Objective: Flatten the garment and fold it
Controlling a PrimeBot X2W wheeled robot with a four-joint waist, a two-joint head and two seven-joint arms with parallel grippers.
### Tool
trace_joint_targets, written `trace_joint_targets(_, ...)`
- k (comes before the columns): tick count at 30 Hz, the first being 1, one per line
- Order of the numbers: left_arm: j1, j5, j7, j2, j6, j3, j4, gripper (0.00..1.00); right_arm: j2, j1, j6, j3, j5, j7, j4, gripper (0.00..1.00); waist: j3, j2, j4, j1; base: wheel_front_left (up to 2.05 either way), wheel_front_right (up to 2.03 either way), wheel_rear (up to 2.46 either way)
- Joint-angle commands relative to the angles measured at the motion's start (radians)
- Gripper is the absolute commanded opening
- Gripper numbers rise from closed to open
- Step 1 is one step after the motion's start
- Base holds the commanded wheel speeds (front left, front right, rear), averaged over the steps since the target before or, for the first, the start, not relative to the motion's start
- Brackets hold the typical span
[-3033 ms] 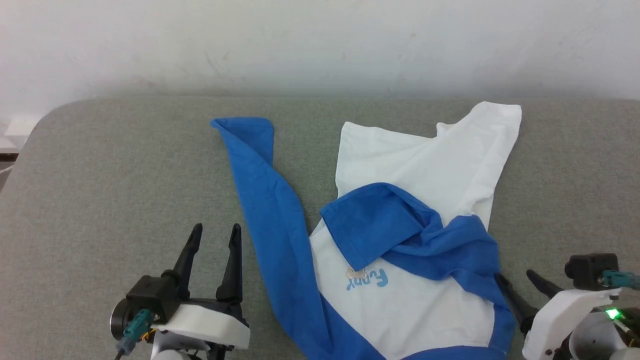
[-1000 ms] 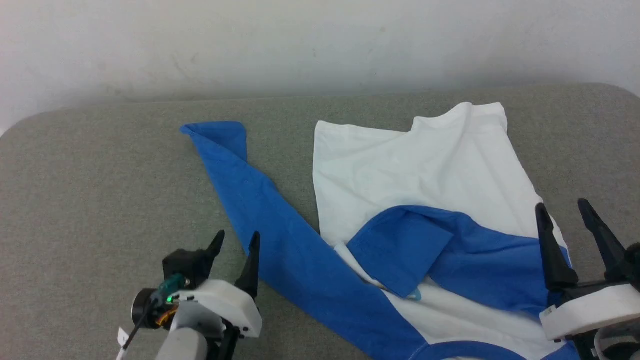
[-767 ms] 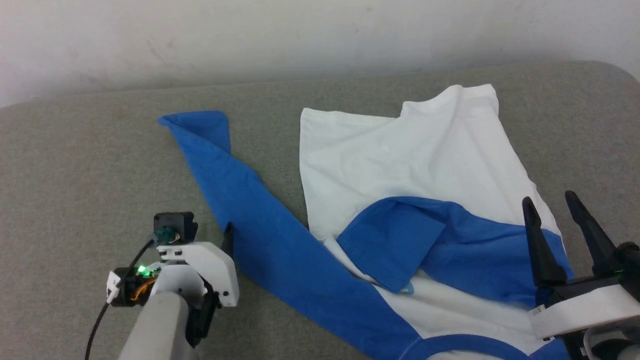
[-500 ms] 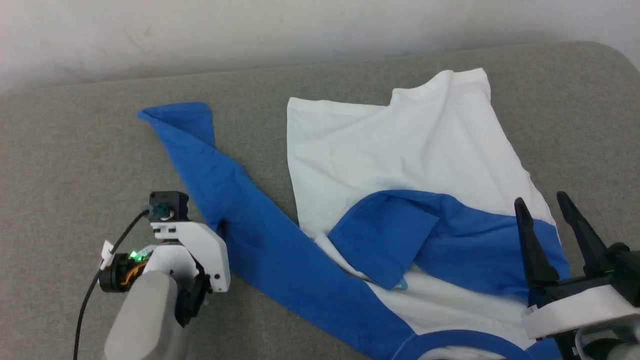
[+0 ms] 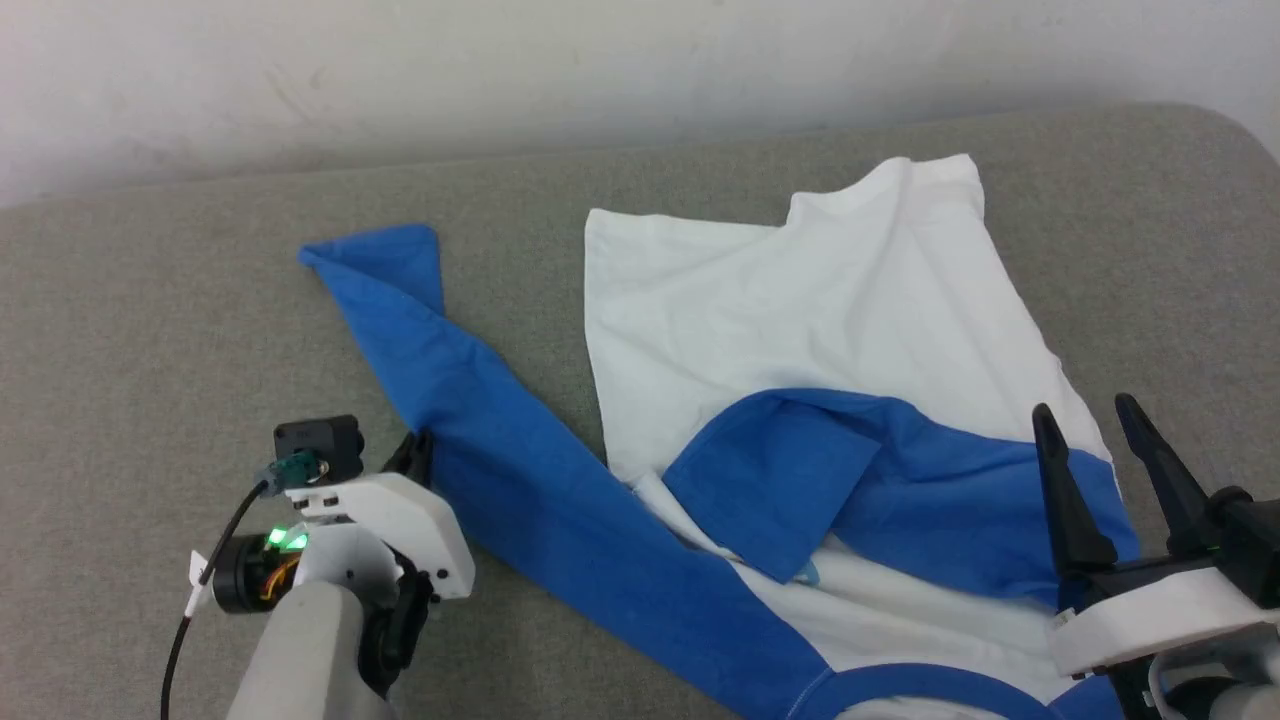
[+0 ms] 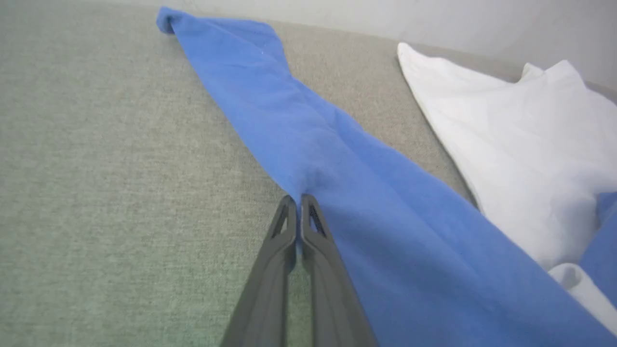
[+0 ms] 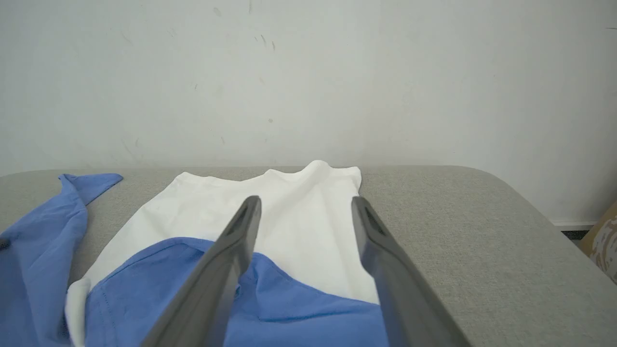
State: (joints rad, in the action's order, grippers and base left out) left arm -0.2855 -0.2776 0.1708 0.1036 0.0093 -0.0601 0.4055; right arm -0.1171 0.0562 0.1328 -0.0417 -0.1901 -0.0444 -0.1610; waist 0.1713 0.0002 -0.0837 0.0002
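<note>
Two end effectors: left end effector (image 6: 298,198) clamped on garment (image 5: 790,300) at blue sleeve edge (image 6: 294,180); right end effector (image 5: 1082,408) spread apart, garment lying ahead. Looks thin, floppy, probably bunches; grab seams.

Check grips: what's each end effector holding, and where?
Left end effector pinches the shirt by its outstretched blue sleeve edge, midway along. Right end effector: open, empty.

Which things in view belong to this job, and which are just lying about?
Job:
- thin white T-shirt with royal-blue sleeves
- left end effector, shut on it
- right end effector, open

Lying about:
- grey fabric surface underneath
- pale wall
- tan object beyond the surface
</note>
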Motion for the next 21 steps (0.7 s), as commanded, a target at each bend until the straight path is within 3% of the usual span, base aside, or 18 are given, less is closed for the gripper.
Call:
trace_joint_targets(1,0.007,-0.007,-0.019,-0.004,-0.005,0.003,-0.016,0.0,0.002,-0.009,-0.002,-0.005,0.0,0.001,0.002,1.0,-0.026,-0.0002,0.01,-0.0002,0.0,0.0,0.0)
trace_joint_targets(9,0.039,0.023,-0.134,-0.019,-0.019,-0.057,-0.216,0.0,0.011,0.008,-0.002,-0.026,-0.003,0.015,0.007,1.0,-0.061,-0.0002,0.004,-0.0002,0.0,0.0,0.0)
trace_joint_targets(16,0.068,0.094,-0.061,-0.034,-0.083,-0.275,-0.35,0.0,0.028,0.014,-0.002,-0.041,-0.009,0.021,0.019,1.0,-0.059,-0.0002,-0.025,-0.0002,0.0,0.0,0.0)
trace_joint_targets(21,0.064,0.11,-0.018,-0.047,-0.11,-0.455,-0.353,0.0,0.037,0.009,-0.002,-0.037,-0.012,0.018,0.035,1.0,-0.044,-0.0002,-0.05,-0.0002,0.0,0.0,0.0)
